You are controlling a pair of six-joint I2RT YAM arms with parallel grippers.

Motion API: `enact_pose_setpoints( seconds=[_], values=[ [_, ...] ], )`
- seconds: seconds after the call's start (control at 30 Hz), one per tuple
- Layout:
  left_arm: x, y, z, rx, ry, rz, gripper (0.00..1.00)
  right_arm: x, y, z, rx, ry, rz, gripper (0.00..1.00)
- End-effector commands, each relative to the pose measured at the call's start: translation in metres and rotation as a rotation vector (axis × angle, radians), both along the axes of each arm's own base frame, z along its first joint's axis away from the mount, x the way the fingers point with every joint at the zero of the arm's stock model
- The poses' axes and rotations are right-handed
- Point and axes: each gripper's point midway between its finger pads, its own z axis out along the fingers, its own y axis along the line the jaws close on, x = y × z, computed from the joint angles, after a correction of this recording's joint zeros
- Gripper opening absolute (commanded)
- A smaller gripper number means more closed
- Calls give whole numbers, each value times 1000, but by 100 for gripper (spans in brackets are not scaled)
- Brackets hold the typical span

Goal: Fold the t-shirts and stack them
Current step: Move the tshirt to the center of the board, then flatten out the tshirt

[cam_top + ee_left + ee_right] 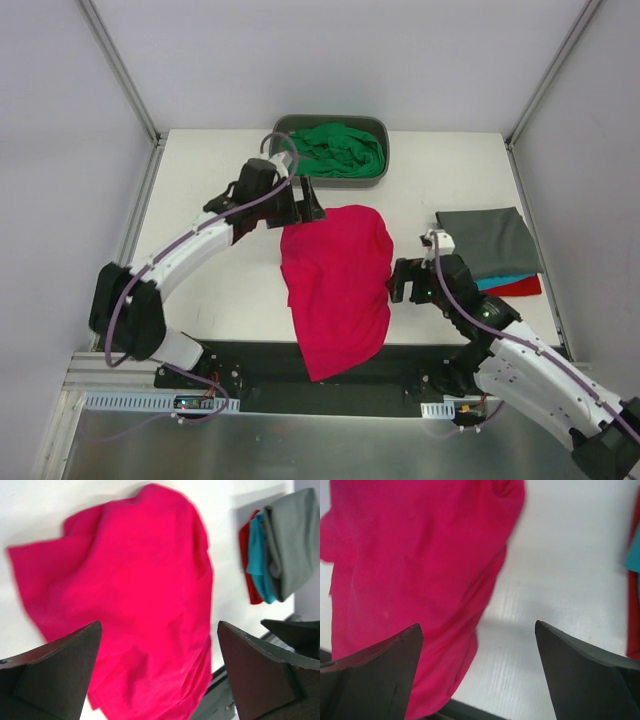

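A crimson-pink t-shirt (335, 285) lies crumpled mid-table, its lower end hanging over the near edge. My left gripper (303, 208) stands open over the shirt's far left corner; in the left wrist view (159, 623) pink cloth (135, 595) shows below the wide jaws, nothing between them. My right gripper (396, 281) is open at the shirt's right edge, above its hem (410, 570) and bare table (479, 625). At the right, a folded dark grey shirt (490, 242) tops a teal one (505, 282) and a red one (522, 290). A green shirt (340, 148) fills the tub.
The grey plastic tub (330, 118) stands at the back centre of the table. A black rail (400, 365) runs along the near edge under the hanging cloth. White walls and metal posts close in the left and right sides.
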Motion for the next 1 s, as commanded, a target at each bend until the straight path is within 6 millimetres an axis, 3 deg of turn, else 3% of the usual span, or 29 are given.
enact_pose_setpoints(
  seconds=[0.0, 0.13, 0.23, 0.3, 0.37, 0.5, 0.67, 0.83, 0.97],
  values=[
    [-28, 64, 5, 143, -116, 191, 99, -13, 28, 16, -104, -42, 161, 96],
    [-60, 126, -30, 244, -85, 411, 99, -41, 85, 16, -144, -57, 412, 96],
    [-79, 160, -51, 266, -43, 534, 99, -71, 136, 11, -179, -68, 606, 96],
    [-85, 168, -60, 236, -11, 569, 99, -88, 163, 5, -207, -63, 685, 97],
    [-86, 169, -62, 223, 5, 558, 99, -91, 172, -6, -237, -3, 652, 98],
    [-87, 166, -69, 219, 40, 552, 99, -81, 159, -37, -334, 106, 488, 97],
    [-86, 163, -79, 231, 74, 535, 99, -75, 136, -73, -331, 270, 354, 97],
    [-86, 162, -81, 228, 76, 531, 99, -45, 103, -88, -386, 316, 237, 96],
    [-88, 159, -84, 209, 79, 519, 99, -9, 83, -93, -399, 348, 138, 96]
  ],
)
